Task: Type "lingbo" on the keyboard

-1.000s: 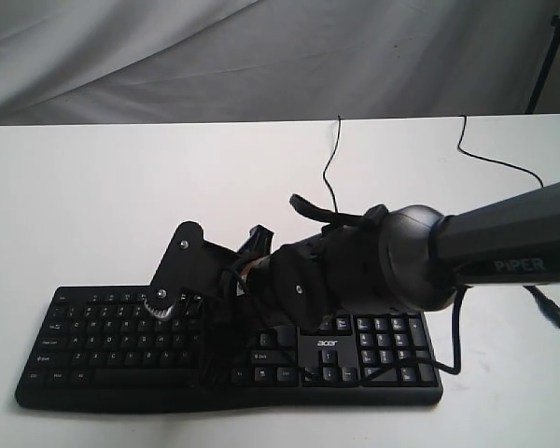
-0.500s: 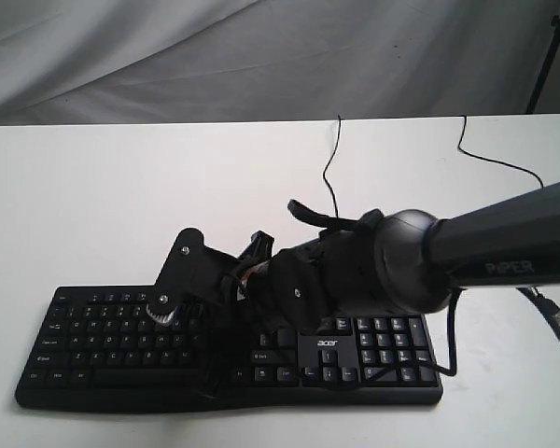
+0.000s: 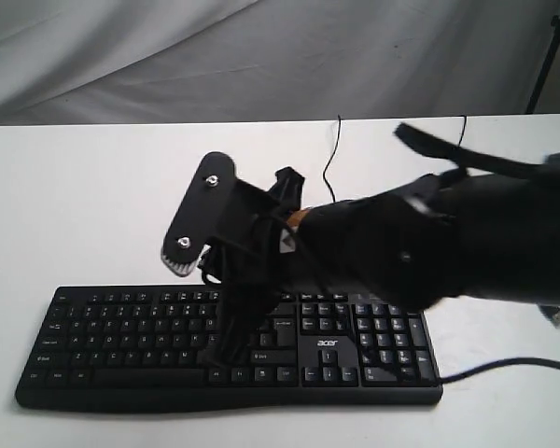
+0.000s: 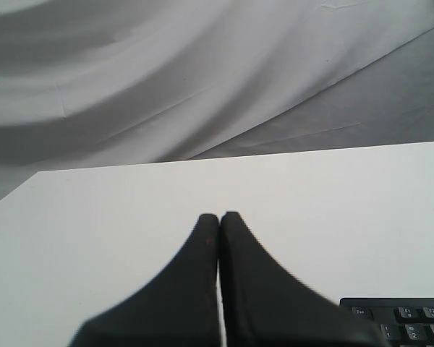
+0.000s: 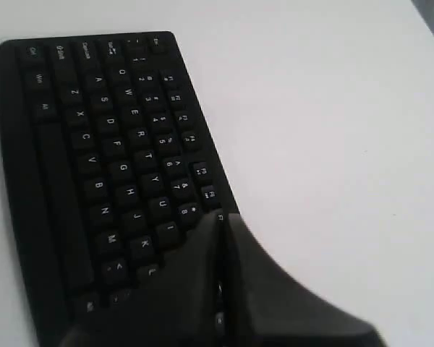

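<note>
The black keyboard with white legends and an "acer" logo lies along the front of the white table. My right gripper hovers above the keyboard's middle, lifted off the keys, its arm blurred by motion. In the right wrist view the right gripper is shut with nothing in it, its tips over the far rows of the keyboard near the 8 and I keys. My left gripper is shut and empty over bare table, with a corner of the keyboard beside it. The left arm is hidden in the exterior view.
The keyboard's thin black cable runs toward the table's back edge. A second black cable lies at the back right. A dark stand leg rises at the far right. Grey cloth hangs behind the table.
My right gripper has risen from the keys and swung up and back. Its arm has moved up and now looks blurred.
</note>
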`<state>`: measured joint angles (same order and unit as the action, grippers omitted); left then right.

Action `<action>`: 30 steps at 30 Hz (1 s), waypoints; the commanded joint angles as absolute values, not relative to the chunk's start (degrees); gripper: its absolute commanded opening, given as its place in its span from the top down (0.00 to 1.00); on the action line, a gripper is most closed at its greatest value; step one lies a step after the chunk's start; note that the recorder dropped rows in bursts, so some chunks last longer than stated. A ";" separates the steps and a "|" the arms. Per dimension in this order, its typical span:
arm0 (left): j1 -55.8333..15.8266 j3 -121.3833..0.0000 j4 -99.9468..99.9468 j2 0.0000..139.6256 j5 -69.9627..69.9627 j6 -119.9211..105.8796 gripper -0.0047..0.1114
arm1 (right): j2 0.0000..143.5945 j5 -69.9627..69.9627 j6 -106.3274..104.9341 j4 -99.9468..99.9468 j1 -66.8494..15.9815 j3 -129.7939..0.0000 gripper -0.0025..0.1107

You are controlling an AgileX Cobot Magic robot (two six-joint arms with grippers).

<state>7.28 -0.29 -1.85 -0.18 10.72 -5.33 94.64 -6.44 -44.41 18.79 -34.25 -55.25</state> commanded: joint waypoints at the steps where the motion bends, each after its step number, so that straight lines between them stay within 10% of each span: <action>1: 7.07 0.00 -1.82 0.00 10.48 -5.18 0.95 | 83.34 -6.68 -44.57 17.93 -34.02 -47.71 0.98; 30: 7.07 0.00 -1.82 0.00 10.48 -5.18 0.95 | 45.36 -4.88 -44.56 16.80 -35.94 -20.46 0.98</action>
